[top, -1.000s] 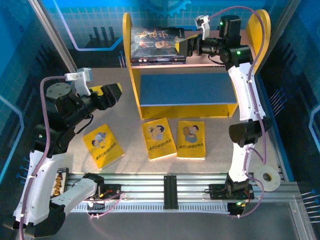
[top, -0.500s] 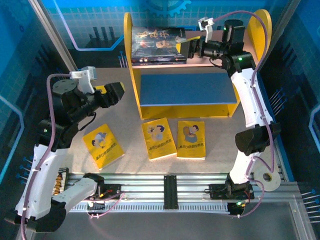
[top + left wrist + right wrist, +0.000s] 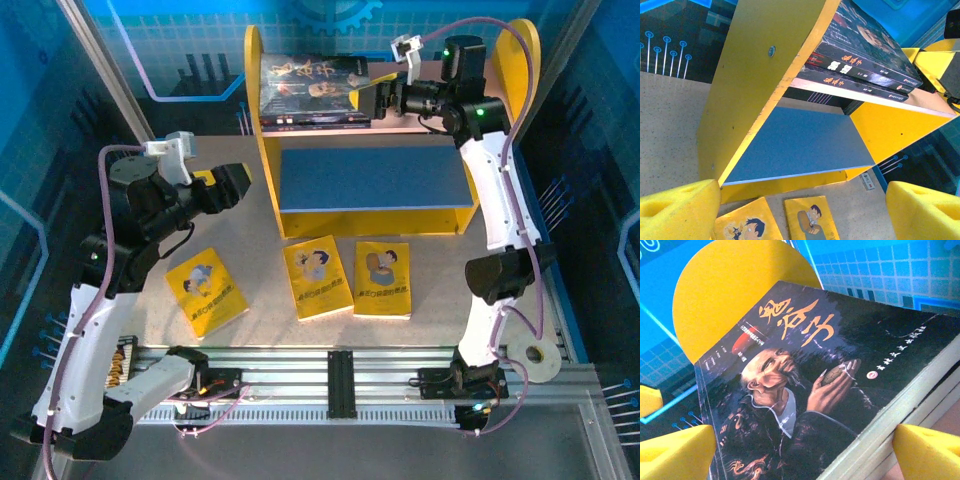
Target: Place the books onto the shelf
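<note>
Dark, glossy covers first: the dark books (image 3: pixel 312 92) lie flat in a stack at the left end of the pink upper board (image 3: pixel 920 102) of the shelf (image 3: pixel 262 130), snug to its yellow side panel, which I judge keeps them from sliding off. My right gripper (image 3: pixel 372 97) sits at the stack's right edge, level with that board. Its yellow pads (image 3: pixel 677 450) stand wide apart with the stack's corner between them, pinching nothing, so I read this as squaring the pile rather than carrying it. That arm reaches high along the shelf's right side, wrist bent to point left across the board. Three yellow books (image 3: pixel 318 277) lie face up on the table (image 3: pixel 230 240) in front of the shelf, two side by side just before it, one skewed off to its left; those I judge are left to do. My left gripper (image 3: pixel 232 185) hovers left of the shelf above the table, jaws wide and empty, aimed toward the blue lower board (image 3: pixel 375 175), elbow raised.
</note>
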Controlling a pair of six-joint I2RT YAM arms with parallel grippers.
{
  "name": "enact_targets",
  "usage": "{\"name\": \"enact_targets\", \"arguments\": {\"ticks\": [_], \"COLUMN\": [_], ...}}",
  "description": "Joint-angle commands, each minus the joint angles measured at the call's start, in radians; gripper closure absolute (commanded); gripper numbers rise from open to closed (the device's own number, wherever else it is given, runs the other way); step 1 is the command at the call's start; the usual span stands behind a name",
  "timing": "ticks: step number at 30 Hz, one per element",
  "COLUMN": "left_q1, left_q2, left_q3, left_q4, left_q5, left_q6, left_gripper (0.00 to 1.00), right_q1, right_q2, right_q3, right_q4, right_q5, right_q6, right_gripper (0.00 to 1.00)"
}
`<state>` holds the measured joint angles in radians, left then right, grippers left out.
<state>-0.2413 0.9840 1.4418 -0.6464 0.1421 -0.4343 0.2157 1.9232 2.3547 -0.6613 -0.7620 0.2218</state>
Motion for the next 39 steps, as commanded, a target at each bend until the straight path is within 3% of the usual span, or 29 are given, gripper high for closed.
{"name": "enact_targets", "arguments": {"ticks": [1, 7, 10, 19, 33, 39], "left_q1": [0.000, 0.000, 0.000, 0.000, 0.000, 0.000], "left_q2": [-0.021, -0.023, -0.025, -0.018, -0.020, -0.021], "left_q3": [0.031, 0.026, 0.028, 0.035, 0.040, 0.037], "left_q4": [0.013, 0.007, 0.008, 0.007, 0.003, 0.002], "left_q5": [-0.016, -0.019, -0.016, -0.013, -0.013, -0.014], "left_q6": [0.026, 0.029, 0.029, 0.028, 0.031, 0.030], "left_gripper": [0.13, 0.13, 0.13, 0.13, 0.13, 0.13], "right_q1": [0.063, 0.069, 0.069, 0.068, 0.067, 0.059], "right_q2": [0.036, 0.016, 0.001, -0.029, 0.062, 0.080], "right_q3": [0.043, 0.034, 0.015, -0.048, 0.095, 0.127], "right_q4": [-0.127, -0.159, -0.172, -0.165, -0.249, -0.265], "right_q5": [-0.041, 0.155, 0.187, 0.103, -0.143, -0.192], "right_q6": [-0.048, -0.054, -0.067, -0.095, -0.125, -0.127], "right_gripper": [0.08, 0.08, 0.07, 0.07, 0.12, 0.13]}}
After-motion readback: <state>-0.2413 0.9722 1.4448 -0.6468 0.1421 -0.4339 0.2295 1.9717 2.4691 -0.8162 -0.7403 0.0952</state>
